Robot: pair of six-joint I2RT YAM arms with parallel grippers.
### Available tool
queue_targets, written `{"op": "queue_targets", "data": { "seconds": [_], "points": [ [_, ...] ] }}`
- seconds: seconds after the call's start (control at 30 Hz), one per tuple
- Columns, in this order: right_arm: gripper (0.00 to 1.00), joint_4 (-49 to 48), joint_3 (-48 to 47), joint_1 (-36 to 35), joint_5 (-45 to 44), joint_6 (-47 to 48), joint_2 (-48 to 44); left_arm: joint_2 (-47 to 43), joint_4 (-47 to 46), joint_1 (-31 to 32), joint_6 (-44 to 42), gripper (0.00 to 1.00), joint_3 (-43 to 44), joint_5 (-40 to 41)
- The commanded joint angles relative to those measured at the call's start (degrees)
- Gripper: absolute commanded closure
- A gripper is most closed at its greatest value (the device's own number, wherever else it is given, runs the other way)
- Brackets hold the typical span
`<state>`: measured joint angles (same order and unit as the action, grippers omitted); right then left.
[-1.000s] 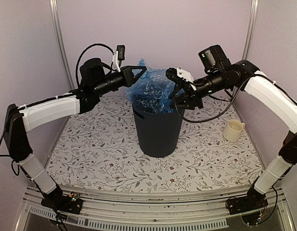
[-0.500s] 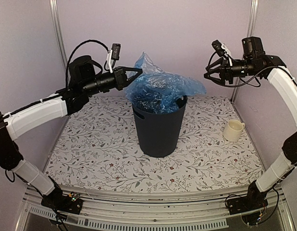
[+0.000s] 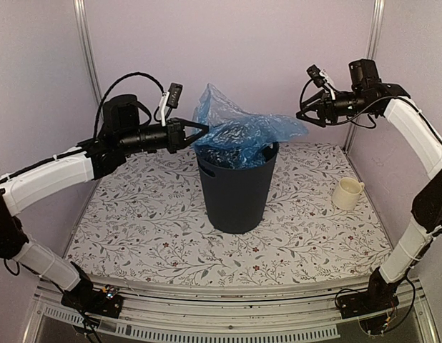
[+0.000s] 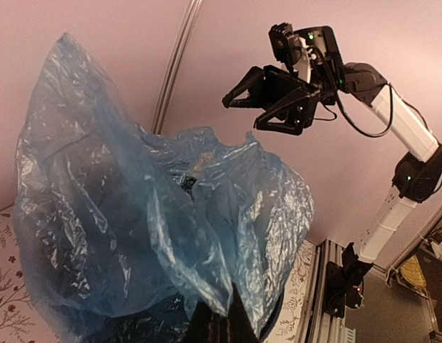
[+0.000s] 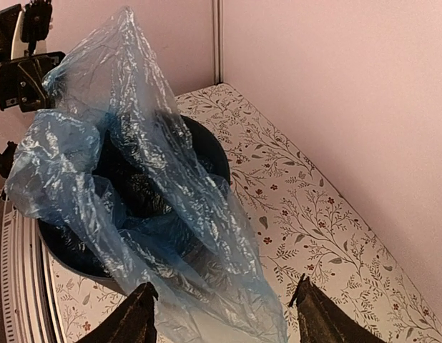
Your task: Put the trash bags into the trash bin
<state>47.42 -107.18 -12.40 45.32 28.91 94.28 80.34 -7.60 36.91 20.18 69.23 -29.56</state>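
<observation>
The dark navy trash bin [image 3: 235,193] stands at the middle of the table. The light-blue trash bag [image 3: 239,128] sits crumpled in its mouth, billowing above the rim, with one tip reaching right. My left gripper [image 3: 199,131] is shut on the bag's left edge just above the bin's rim. In the left wrist view its fingers [image 4: 239,321] pinch the plastic [image 4: 135,214]. My right gripper [image 3: 307,114] is open and empty, high to the right of the bin, just beyond the bag's right tip. In the right wrist view [image 5: 228,282] the bag [image 5: 156,193] lies ahead of the spread fingers and over the bin [image 5: 219,158].
A small cream mug [image 3: 347,193] stands on the floral table cover [image 3: 149,229] at the right. Pale walls and metal posts close in the back and sides. The right arm's gripper shows in the left wrist view [image 4: 267,96].
My right gripper let go near the bin, rose up and right, then eased slightly back left. The bag spread out to the right. My left gripper sank a little, holding the bag.
</observation>
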Motion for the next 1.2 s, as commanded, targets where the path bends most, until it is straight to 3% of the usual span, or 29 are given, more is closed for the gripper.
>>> {"op": "queue_targets", "data": {
  "seconds": [0.0, 0.2, 0.47, 0.97, 1.17],
  "points": [
    [0.34, -0.6, -4.6, 0.2, -1.3, -1.6, 3.6, 2.8, -1.7, 0.3, 0.5, 1.00, 0.5, -1.9],
    [0.38, 1.1, -9.8, 0.3, -6.8, -3.6, 9.0, 9.9, -7.4, -0.6, 2.8, 1.00, 4.8, -4.1],
    [0.34, 9.2, -12.0, 0.3, 0.3, 3.1, 10.2, 16.5, -7.9, -1.3, 4.3, 1.00, 11.2, -8.8],
    [0.34, 12.3, -14.6, 0.3, 4.3, 7.8, 15.0, 9.3, -3.6, -1.3, 0.7, 1.00, 8.9, -8.3],
    [0.41, 14.7, -15.1, 0.1, 8.1, 9.3, 15.4, 6.6, -0.7, -1.6, -0.7, 1.00, 8.2, -6.9]
  ]
}}
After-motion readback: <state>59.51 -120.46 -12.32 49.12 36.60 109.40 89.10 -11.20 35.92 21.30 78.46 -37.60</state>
